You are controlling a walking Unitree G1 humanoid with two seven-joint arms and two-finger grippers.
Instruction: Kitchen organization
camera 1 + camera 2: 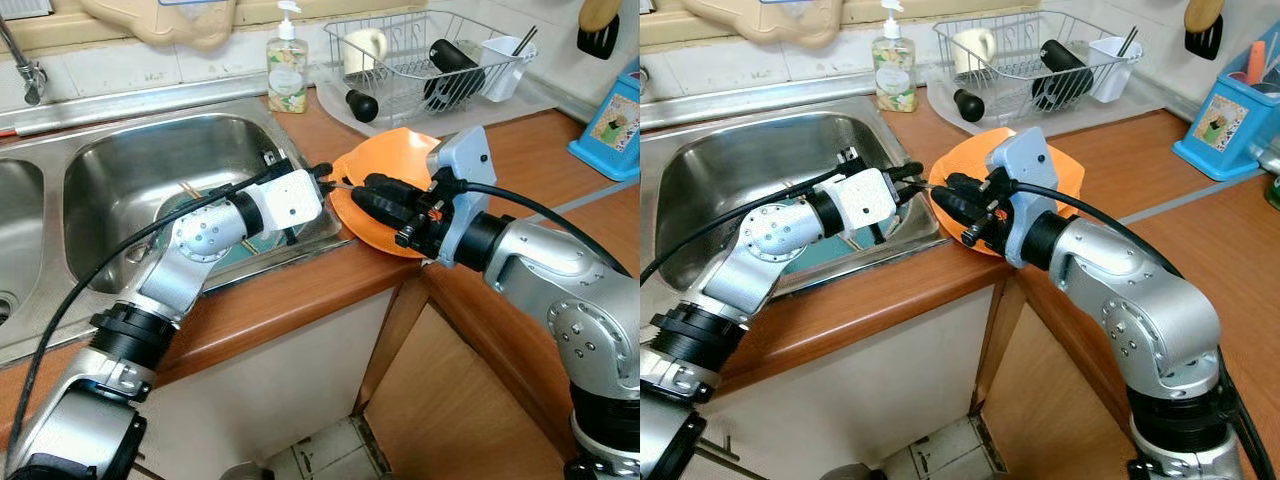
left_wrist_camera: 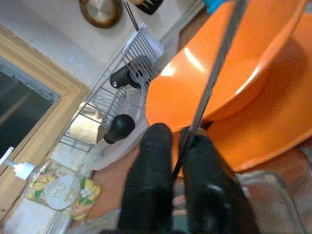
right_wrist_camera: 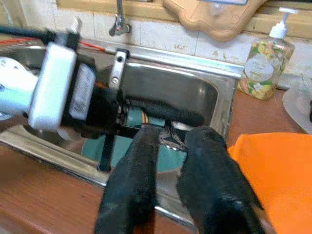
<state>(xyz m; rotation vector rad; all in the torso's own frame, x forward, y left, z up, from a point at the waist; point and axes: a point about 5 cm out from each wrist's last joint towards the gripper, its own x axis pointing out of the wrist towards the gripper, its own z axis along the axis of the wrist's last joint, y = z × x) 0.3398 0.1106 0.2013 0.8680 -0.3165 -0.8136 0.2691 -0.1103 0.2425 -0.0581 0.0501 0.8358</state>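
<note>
Sink basin (image 1: 140, 170): open at 10 o'clock; a teal plate (image 1: 262, 250) lies on its floor under the left arm
Sink edge: left gripper (image 1: 325, 178) and right gripper (image 1: 362, 195) face each other tip to tip, a thin metal utensil in the left one spanning the gap beside the orange bowls (image 1: 385, 160)
12 o'clock: soap bottle (image 1: 287, 62) stands on the way to the wall
1 o'clock: dish rack (image 1: 425, 60) fills the back counter
3 o'clock: bare wooden counter (image 1: 540, 160), blue box (image 1: 612, 125) at its far end
</note>
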